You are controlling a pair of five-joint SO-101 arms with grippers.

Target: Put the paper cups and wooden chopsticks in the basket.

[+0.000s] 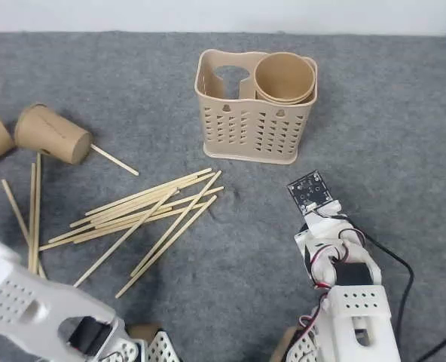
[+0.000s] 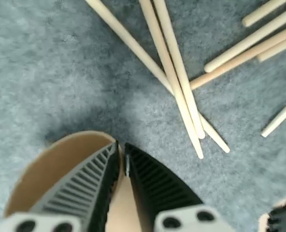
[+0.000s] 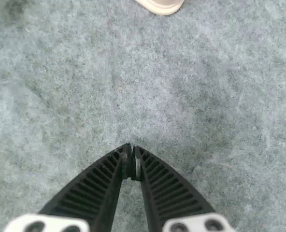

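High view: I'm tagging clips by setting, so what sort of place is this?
Probably a robot practice bench, not a kitchen: a grey felt mat serves as the work surface, white robot arms stand at its near edge, and a basket, paper cups and chopsticks are laid out as props.

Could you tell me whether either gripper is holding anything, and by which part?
The left gripper pinches a paper cup by its rim, apparently one finger inside and one outside. The right gripper is shut over the carpet, holding nothing.
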